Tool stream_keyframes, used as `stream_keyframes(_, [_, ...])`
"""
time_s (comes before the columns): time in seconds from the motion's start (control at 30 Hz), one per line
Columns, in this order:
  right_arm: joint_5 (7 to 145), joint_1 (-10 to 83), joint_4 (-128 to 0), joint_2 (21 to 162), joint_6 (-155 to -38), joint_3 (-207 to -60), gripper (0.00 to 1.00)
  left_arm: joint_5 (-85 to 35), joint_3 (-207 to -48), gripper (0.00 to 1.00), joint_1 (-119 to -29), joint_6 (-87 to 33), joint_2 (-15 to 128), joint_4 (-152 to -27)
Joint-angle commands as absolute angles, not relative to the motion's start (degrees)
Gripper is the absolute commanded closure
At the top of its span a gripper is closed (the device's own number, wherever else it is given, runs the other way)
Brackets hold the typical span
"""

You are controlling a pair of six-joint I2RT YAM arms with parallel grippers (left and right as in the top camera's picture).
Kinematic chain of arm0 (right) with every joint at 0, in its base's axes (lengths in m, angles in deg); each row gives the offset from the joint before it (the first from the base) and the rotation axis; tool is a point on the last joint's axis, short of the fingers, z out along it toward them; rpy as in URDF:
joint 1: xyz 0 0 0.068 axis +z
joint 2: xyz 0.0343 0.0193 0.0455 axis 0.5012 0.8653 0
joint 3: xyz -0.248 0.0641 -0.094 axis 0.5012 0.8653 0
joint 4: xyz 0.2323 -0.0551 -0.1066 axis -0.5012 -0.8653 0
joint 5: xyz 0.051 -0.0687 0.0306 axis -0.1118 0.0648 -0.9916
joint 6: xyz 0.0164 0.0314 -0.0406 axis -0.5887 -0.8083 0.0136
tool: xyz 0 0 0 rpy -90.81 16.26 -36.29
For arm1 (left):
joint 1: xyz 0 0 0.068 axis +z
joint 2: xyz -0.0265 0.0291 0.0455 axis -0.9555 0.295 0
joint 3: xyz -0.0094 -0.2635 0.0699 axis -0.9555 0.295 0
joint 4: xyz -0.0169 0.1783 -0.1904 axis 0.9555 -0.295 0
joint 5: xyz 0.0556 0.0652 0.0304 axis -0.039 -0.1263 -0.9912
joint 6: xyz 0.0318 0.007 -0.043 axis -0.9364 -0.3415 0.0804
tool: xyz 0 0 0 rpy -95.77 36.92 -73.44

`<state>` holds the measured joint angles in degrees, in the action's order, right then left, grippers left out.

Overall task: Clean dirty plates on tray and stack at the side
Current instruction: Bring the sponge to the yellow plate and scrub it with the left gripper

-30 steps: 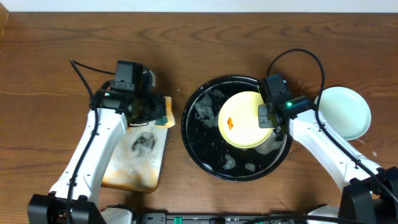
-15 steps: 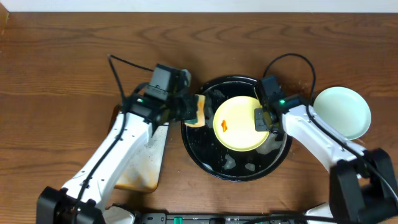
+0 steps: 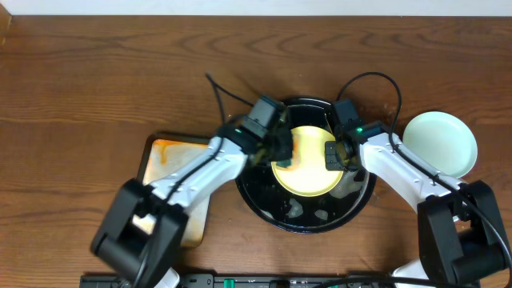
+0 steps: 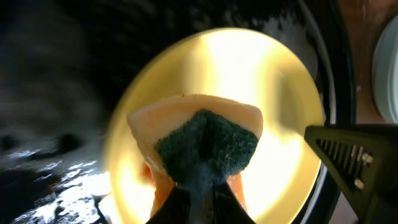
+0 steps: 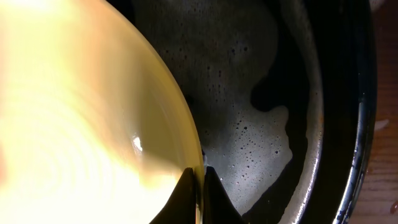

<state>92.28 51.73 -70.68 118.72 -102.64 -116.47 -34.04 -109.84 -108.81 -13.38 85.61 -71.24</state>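
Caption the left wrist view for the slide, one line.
Left jaws hold a sponge over the yellow plate in the black tray; right jaws grip its rim.

This is looking like a robotics lab bench staged for dishwashing rather than a home kitchen. A bare wooden table (image 3: 80, 80) is filling the overhead view, with a strip of pale wall (image 3: 256, 6) running along the top edge. Two white-and-black robot arms, the left arm (image 3: 192, 172) and the right arm (image 3: 408, 180), are reaching in from the bottom edge, and a black cable (image 3: 376, 78) is looping loose above the centre. Suds (image 5: 261, 143) are pooling in a black tray (image 3: 258, 202) at the centre. A stained metal tray (image 3: 164, 156) is lying at lower left. A sponge (image 4: 205, 140) is hanging over a yellow plate (image 3: 308, 172), and a pale plate (image 3: 440, 144) is sitting at right.
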Motion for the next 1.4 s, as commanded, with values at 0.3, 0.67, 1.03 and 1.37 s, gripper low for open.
stream_keyframes(0.3, [92.52, 51.49, -70.77, 119.23, -103.14, -116.12, 0.99, -37.51, -110.3, 0.93, -114.05, -7.98, 96.51, -67.92])
stream_keyframes(0.67, [92.54, 51.49, -71.27, 119.23, -103.14, -116.12, 0.99, -44.64, -113.27, 0.93, -112.57, -3.06, 101.87, -76.75])
stream_keyframes(1.03, [93.15, 51.49, -71.42, 119.23, -103.14, -116.12, 0.99, -58.41, -122.98, 0.93, -112.17, -3.82, 101.87, -95.61])
stream_keyframes(1.37, [95.06, 51.49, -72.89, 119.23, -103.14, -116.12, 0.99, -63.37, -130.41, 0.93, -111.1, -7.45, 101.87, -104.42])
